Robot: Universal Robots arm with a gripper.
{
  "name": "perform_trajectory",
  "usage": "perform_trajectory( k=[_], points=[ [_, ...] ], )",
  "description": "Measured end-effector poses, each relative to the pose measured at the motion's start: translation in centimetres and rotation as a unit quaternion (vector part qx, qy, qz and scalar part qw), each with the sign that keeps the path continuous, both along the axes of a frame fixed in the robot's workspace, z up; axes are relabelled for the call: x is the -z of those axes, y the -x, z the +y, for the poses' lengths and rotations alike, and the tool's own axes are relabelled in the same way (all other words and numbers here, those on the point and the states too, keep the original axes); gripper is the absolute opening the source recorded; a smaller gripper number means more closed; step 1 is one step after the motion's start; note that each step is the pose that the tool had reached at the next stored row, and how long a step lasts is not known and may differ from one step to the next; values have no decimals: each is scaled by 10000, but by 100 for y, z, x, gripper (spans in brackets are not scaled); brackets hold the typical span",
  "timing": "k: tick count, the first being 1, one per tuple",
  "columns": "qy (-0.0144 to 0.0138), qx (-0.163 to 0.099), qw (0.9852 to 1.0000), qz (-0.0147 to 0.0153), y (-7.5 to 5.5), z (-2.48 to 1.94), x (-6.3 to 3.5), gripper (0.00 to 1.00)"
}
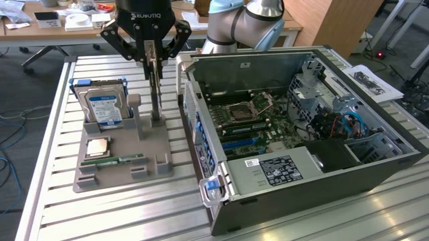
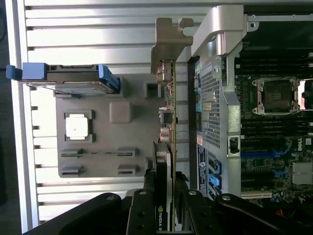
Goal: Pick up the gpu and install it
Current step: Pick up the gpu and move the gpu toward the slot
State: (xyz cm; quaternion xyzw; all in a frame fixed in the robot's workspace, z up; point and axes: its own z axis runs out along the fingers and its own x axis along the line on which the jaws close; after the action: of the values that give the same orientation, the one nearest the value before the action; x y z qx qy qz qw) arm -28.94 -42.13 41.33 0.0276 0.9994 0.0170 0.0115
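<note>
Cluttered office desks (image 1: 50, 31) at the back, and up front a slatted metal bench (image 1: 100, 221) carries an open computer case (image 1: 375, 165). Just beside the case sits a grey holder (image 1: 154, 150), and the gpu (image 1: 156, 95) stands on edge over it. The end effector (image 1: 152, 57) is clenched on the card's upper end. I'd call it light and stiff but fragile, best pinched on its flat faces, clear of the connector edge.

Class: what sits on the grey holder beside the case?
Upright hard drive, CPU, RAM stick, and the gpu on edge, gripped by the end effector; its bottom edge is hidden.
</note>
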Motion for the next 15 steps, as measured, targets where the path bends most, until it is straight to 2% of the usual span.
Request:
perform_trajectory(
  k=[6, 15],
  points=[
    [0, 0, 10000, 0, -61, 0, 0, 27],
    [-1, -1, 10000, 0, -268, 0, 0, 27]
  ],
)
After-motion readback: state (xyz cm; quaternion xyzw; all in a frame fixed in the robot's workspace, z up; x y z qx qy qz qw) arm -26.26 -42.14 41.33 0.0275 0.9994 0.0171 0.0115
